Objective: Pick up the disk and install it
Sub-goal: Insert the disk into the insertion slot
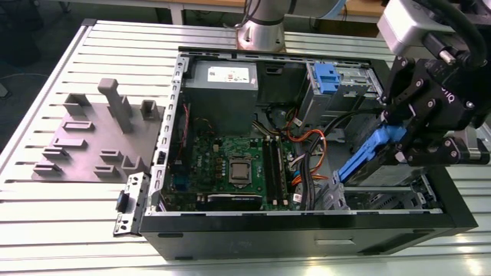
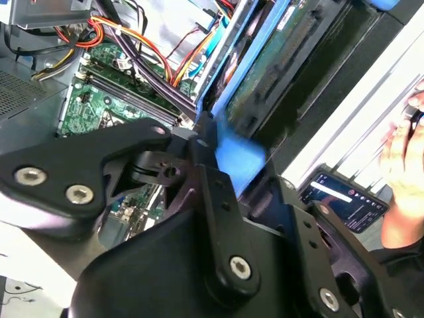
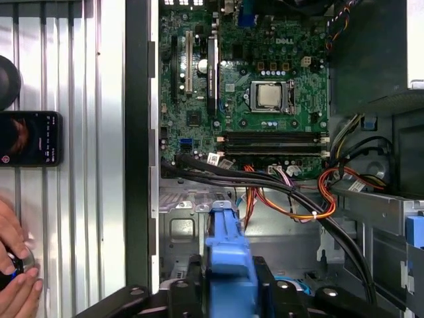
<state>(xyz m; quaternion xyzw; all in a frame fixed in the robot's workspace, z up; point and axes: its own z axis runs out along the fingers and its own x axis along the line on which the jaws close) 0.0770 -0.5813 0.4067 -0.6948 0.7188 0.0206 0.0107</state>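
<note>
Black gripper [image 1: 401, 150] linkage of the robot arm sits closest to the lens in both wrist views, its fingers [image 2: 205, 156] closed on the blue plastic bracket of the disk [image 1: 368, 158]. One disk is present: a flat silver-grey hard drive framed in blue, held tilted on edge above the corner of the case at the exterior view's right, over the empty metal drive bay [image 3: 199, 225]. In the first wrist view the blue bracket [image 3: 225, 248] stands between the two black fingers; in the second wrist view the drive's green circuit-board side [image 2: 278, 63] faces the camera.

One open black desktop computer case [image 1: 307, 227] lies on its side on one slotted aluminium table [image 1: 69, 201]. Inside it are one green motherboard [image 3: 245, 79] with one square processor socket [image 3: 268, 96], one grey power supply box [image 1: 222, 95], and one blue plastic handle [image 1: 327, 77] on the grey metal cage at the far end. Bundles of orange, red and black cables [image 3: 285, 192] run between motherboard and bay.

One grey moulded fixture plate [image 1: 84, 141] with several upright blocks lies on the table at the exterior view's left, well apart from the case. One dark smartphone [image 3: 30, 138] lies on the table beside the case wall, and a person's hand [image 3: 14, 265] rests near it.
</note>
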